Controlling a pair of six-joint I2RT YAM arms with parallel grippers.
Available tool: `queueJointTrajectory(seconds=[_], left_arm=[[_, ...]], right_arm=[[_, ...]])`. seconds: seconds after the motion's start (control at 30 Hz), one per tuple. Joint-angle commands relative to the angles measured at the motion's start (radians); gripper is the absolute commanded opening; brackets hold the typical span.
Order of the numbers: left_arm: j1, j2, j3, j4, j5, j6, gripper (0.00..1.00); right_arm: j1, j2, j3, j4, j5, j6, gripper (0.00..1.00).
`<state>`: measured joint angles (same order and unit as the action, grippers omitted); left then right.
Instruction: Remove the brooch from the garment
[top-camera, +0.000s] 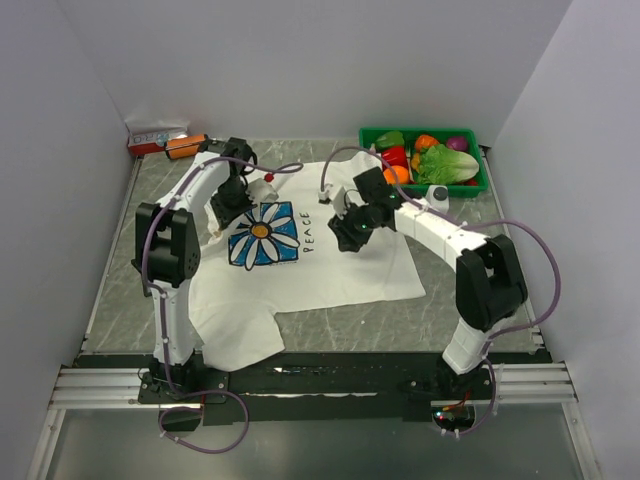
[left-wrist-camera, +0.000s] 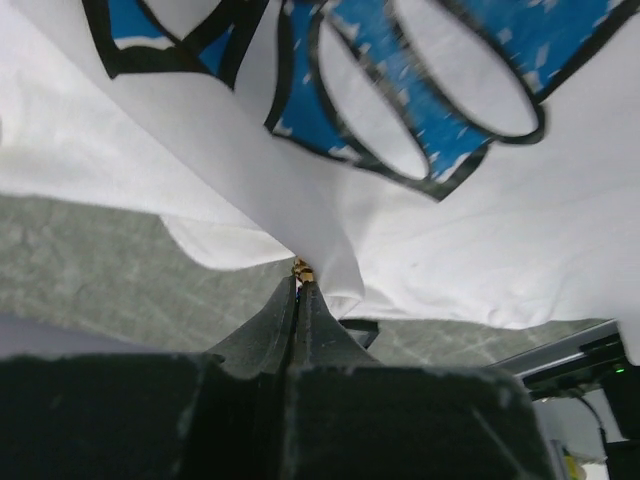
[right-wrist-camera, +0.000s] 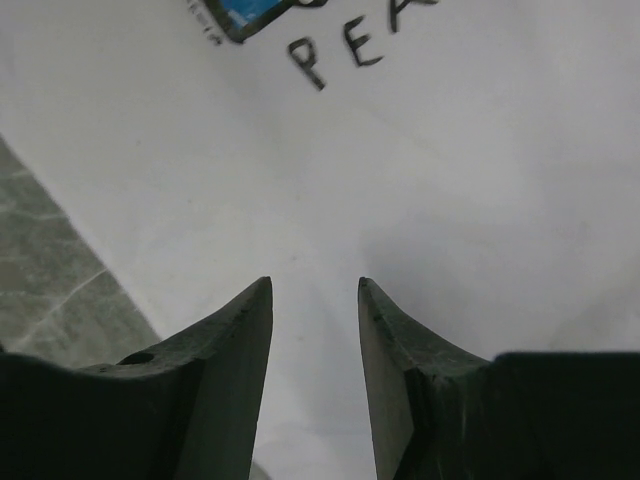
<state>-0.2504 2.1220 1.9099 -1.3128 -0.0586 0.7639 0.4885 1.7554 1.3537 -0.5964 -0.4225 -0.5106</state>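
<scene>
Left wrist view: left pincer (left-wrist-camera: 299, 288) was closed on a tiny gold-coloured metal brooch (left-wrist-camera: 302, 268), dead ahead at its tips.
Brooch site: fold of white daisy-print T-shirt (left-wrist-camera: 480, 230), toward grey marbled desk's (top-camera: 450, 310) left side.
Right pincer (right-wrist-camera: 315, 290): gaped empty, farther away.

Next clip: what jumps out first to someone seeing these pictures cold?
The white T-shirt with its blue daisy print sprawls mid-table, with a green bin of vegetables at the far right corner. The left gripper is shut on a tiny gold brooch at a lifted fold of the shirt; the right gripper hangs open over the cloth near PEACE.
</scene>
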Motion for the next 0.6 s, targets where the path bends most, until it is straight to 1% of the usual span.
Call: queueJointTrajectory(seconds=[0.0,0.07,0.23,0.3,0.33,0.37,0.43,0.47,0.5,0.57], left_arm=[[-0.013,0.010,0.060,-0.059,0.216,-0.040,0.01],[-0.013,0.024,0.049,-0.059,0.302,-0.041,0.01],[-0.015,0.091,0.026,-0.059,0.404,-0.052,0.02],[-0.012,0.121,0.052,-0.060,0.410,-0.084,0.08],[-0.010,0.136,0.060,-0.059,0.413,-0.093,0.11],[-0.007,0.139,0.076,-0.057,0.416,-0.109,0.17],[-0.001,0.142,0.090,-0.042,0.422,-0.126,0.22],[0.006,0.138,0.098,-0.030,0.419,-0.156,0.31],[0.013,0.133,0.101,-0.016,0.421,-0.167,0.34],[0.043,0.102,0.094,0.042,0.442,-0.216,0.41]], right_arm=[[0.001,-0.163,-0.088,0.046,-0.139,0.001,0.47],[0.002,-0.157,-0.082,0.056,-0.196,0.014,0.47],[0.002,-0.077,0.001,0.098,-0.259,0.122,0.47],[0.005,-0.008,0.042,0.135,-0.275,0.162,0.47],[0.010,0.021,0.098,0.142,-0.282,0.205,0.47],[0.010,0.080,0.128,0.158,-0.283,0.228,0.47],[0.012,0.139,0.210,0.178,-0.282,0.308,0.47],[0.012,0.185,0.231,0.191,-0.283,0.335,0.47],[0.012,0.206,0.246,0.223,-0.277,0.380,0.47],[0.019,0.249,0.274,0.250,-0.277,0.402,0.47]])
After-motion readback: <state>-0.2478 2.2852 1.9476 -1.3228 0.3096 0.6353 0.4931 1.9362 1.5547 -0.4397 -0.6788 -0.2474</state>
